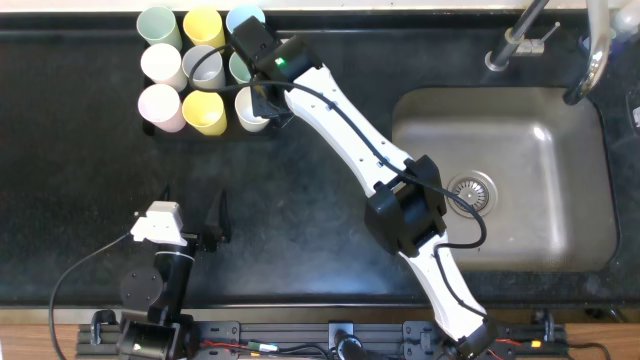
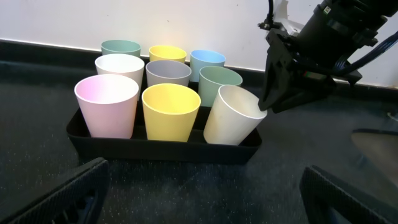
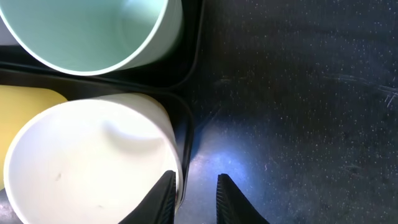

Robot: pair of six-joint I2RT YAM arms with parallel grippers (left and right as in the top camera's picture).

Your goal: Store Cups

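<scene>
A black tray [image 2: 163,151] at the back of the dark counter holds pastel cups in three rows. In its front right slot a white cup [image 2: 231,117] leans toward the right arm. My right gripper [image 3: 196,190] straddles that cup's rim [image 3: 176,163], one finger inside and one outside, still open around the wall. From above, the right gripper [image 1: 268,100] sits at the tray's right edge beside the white cup [image 1: 250,108]. My left gripper [image 1: 193,214] rests open near its base, holding nothing; its fingertips [image 2: 74,186] frame the tray from a distance.
A pale green cup [image 3: 87,31] stands in the slot behind the white one and a yellow cup [image 2: 171,112] beside it. A steel sink [image 1: 500,170] with a faucet [image 1: 520,40] fills the right side. Bare counter [image 1: 90,200] lies between tray and left arm.
</scene>
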